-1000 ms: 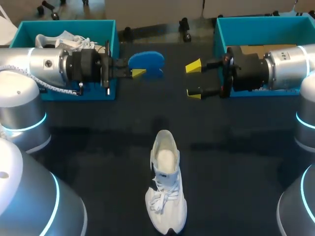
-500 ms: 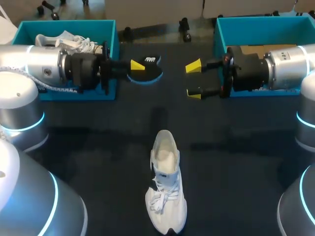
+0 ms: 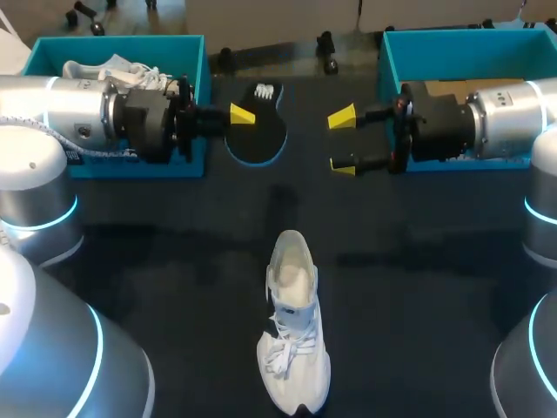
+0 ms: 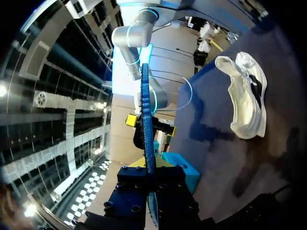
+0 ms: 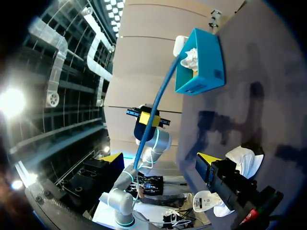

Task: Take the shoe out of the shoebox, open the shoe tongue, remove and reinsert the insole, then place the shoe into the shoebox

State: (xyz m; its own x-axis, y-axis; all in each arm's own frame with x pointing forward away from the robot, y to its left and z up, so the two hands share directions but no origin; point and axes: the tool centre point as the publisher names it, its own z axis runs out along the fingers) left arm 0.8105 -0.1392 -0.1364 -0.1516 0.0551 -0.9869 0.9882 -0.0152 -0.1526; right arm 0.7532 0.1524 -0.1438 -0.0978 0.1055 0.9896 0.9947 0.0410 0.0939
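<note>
Left claw [image 3: 244, 117] grips one insole [image 3: 259, 138]; two shoes [image 3: 294, 348] [image 3: 117, 70].

White shoe [image 3: 294, 348], black insole [image 3: 261, 139] edged in blue, teal shoeboxes [image 3: 113, 45], dark table [image 3: 174, 287].

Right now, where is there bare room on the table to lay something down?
Bare table lies either side of the shoe and between it and the insole. Crowded at the back: left gripper and right gripper hang between left shoebox and right shoebox.
</note>
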